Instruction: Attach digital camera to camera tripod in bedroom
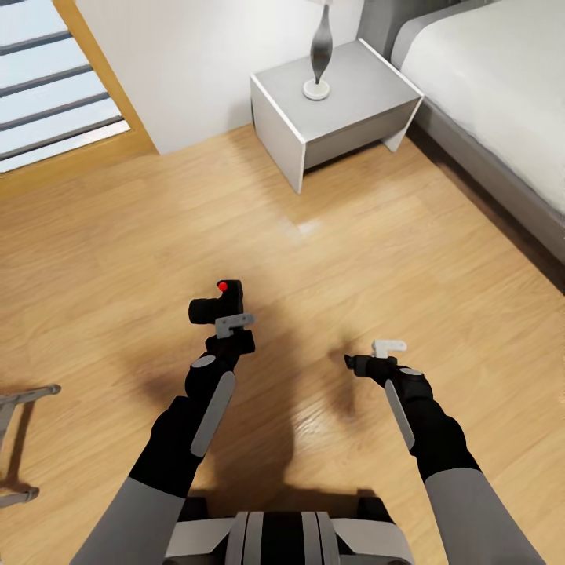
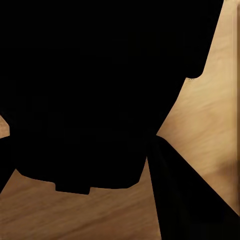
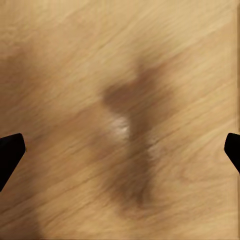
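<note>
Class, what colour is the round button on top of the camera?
Bright red; the button on the camera shows best in the head view.

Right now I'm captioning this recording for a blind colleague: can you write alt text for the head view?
The left gripper holds the digital camera, red button up, above a light wood floor, while the right gripper hangs open and empty beside it. Beyond stand a grey nightstand bearing a lamp base and a white bed; silver tripod legs show at the left edge.
</note>
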Robot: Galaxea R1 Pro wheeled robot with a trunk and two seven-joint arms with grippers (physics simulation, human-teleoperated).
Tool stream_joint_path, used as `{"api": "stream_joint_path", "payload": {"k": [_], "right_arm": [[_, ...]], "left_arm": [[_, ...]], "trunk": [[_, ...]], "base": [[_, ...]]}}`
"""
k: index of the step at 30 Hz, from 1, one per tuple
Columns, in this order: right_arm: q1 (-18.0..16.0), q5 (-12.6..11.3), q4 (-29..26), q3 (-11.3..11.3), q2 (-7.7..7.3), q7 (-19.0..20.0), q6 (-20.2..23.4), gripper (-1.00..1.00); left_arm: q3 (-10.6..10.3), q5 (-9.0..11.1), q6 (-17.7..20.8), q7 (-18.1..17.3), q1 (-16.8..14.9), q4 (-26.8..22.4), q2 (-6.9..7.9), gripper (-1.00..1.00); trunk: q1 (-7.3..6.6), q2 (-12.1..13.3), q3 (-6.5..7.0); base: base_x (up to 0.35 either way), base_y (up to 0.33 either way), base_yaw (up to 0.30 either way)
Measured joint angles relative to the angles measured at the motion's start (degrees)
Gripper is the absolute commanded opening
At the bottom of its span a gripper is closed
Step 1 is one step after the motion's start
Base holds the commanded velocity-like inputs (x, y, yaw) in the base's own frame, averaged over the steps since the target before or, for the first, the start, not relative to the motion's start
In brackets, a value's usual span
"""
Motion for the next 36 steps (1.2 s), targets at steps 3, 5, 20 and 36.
{"api": "stream_joint_path", "payload": {"k": [3,5,20,36], "right_arm": [[0.0,0.0,0.0,0.0,-0.01,0.0,0.0,1.0],[0.0,0.0,0.0,0.0,-0.01,0.0,0.0,1.0],[0.0,-0.1,0.1,0.0,0.07,0.0,0.0,1.0],[0.0,-0.1,0.2,0.0,0.07,-0.1,0.0,1.0]], "left_arm": [[0.0,0.0,0.0,0.0,0.0,0.1,0.02,-1.0],[0.0,0.1,0.0,0.0,0.0,0.1,0.01,-1.0],[0.1,0.2,0.0,0.0,0.0,0.2,0.14,-1.0],[0.1,0.1,0.0,0.0,0.0,0.0,0.35,-1.0]], "trunk": [[-0.66,1.2,0.81],[-1.1,2.0,1.35],[-4.18,7.6,5.23],[-4.18,7.6,6.67]], "base": [[0.0,0.0,0.0],[0.0,0.0,0.0],[0.0,0.0,0.0],[0.0,0.0,0.0]]}}
